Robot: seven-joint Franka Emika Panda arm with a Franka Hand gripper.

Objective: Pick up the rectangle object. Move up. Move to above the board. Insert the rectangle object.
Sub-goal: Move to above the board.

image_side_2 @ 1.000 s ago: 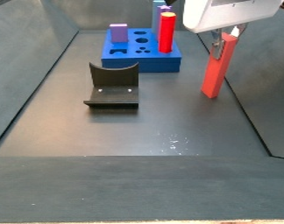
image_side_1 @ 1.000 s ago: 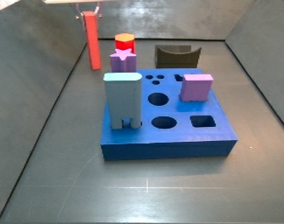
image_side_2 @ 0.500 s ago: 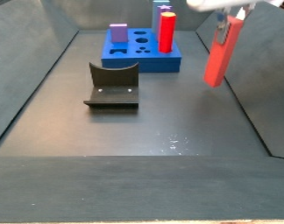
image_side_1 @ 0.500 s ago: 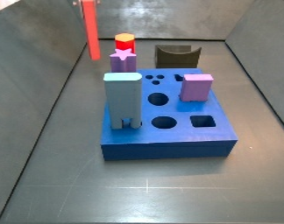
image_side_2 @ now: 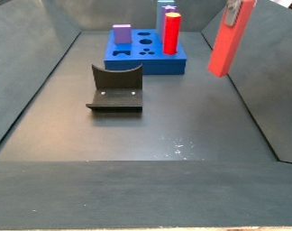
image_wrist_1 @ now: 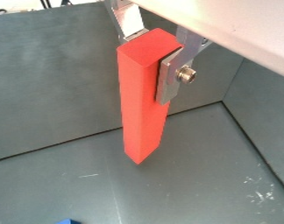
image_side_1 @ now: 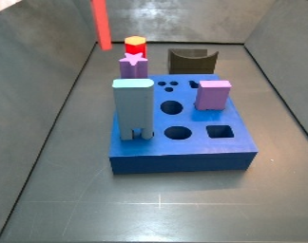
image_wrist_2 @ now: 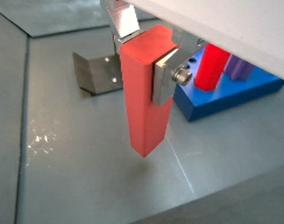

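The rectangle object, a tall thin red-orange bar, hangs upright in my gripper, lifted off the floor. It shows in both wrist views (image_wrist_1: 142, 105) (image_wrist_2: 142, 101) and both side views (image_side_1: 101, 24) (image_side_2: 224, 43). My gripper (image_wrist_1: 152, 48) (image_wrist_2: 149, 51) is shut on the bar's top end, with a silver finger (image_wrist_1: 172, 77) flat on each side. In a side view the gripper is above the picture's edge. The board (image_side_1: 182, 154) (image_side_2: 145, 62), a flat blue block with holes, lies on the floor apart from the bar and lower than it.
On the board stand a light-blue block (image_side_1: 131, 109), a purple block (image_side_1: 214, 93), a purple star piece (image_side_1: 132, 65) and a yellow-topped red cylinder (image_side_1: 135, 45). The dark fixture (image_side_2: 116, 87) (image_wrist_2: 97, 72) stands on the floor near the board. Grey walls enclose the floor.
My gripper has carried the bar straight up; its lower end has left the floor and its top has risen past the picture's edge in a side view.
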